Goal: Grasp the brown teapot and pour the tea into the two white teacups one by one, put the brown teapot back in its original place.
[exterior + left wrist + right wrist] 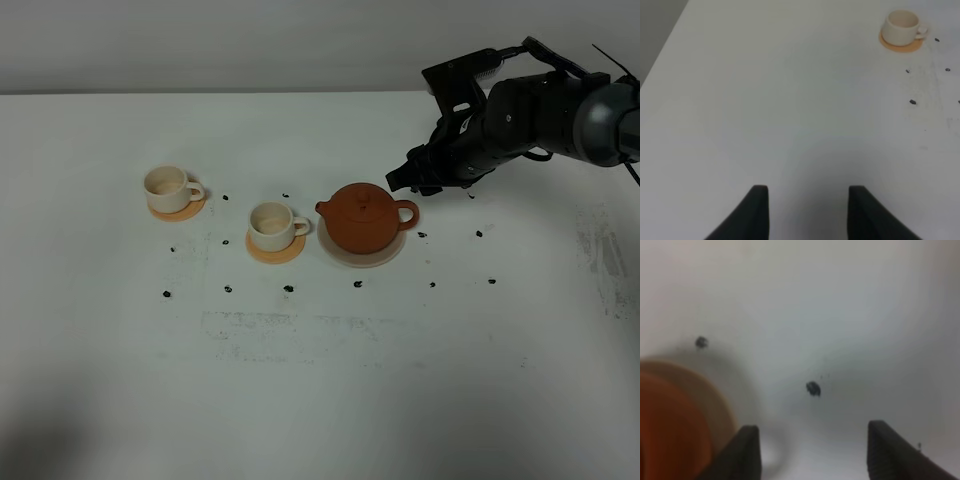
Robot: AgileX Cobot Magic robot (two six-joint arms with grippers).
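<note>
Teapot (360, 220) of brown clay sits on its pale disc (345, 257), a little right of centre in the high view. The nearer teacup (272, 225) and the farther teacup (168, 186) stand to its left. It looks heavy, stiff, smooth and breakable, so I judge you should take the loop handle (405, 213). The right gripper (415, 178) hovers just beside that handle, jaws half open and empty. The left gripper (807, 200) is also partly open, over the table (790, 100).

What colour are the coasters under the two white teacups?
Orange. The coasters show best in the exterior high view.
</note>
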